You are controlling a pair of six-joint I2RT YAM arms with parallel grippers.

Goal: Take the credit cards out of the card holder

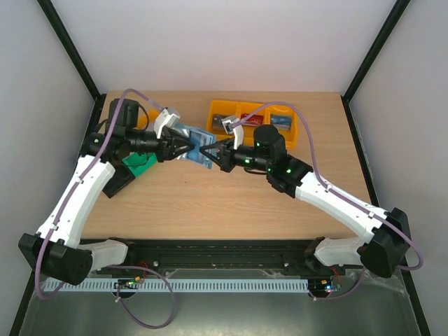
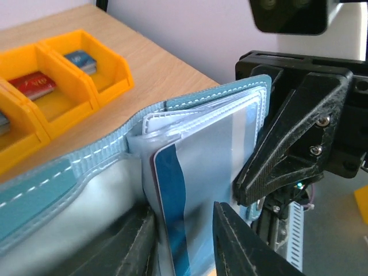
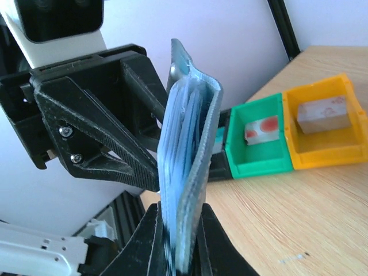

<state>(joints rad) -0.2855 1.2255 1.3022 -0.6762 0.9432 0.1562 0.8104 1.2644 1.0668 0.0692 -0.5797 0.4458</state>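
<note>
1. The step in hand, as we judge it, is drawing one credit card out of a pocket of the card holder. The holder hangs above the table between the two grippers, at the upper middle of the top view.
2. The right gripper is pressed together on the holder's edge, at the bottom centre of its wrist view. The holder stands up from that grip, fanned slightly open.
3. The left gripper has one finger on each side of the white-and-blue card, at the bottom centre of its wrist view. The pads do not press on the card yet but only flank it.
4. To do this well, we should close on the card alone, not on the clear sleeve beside it. Then we should pull straight along the pocket, away from the right gripper.
5. A skewed pull could jam the card or drag the holder loose.
6. The orange bins, to the upper right of the holder in the top view, hold small flat items that look like cards. We judge them the likely drop place.
</note>
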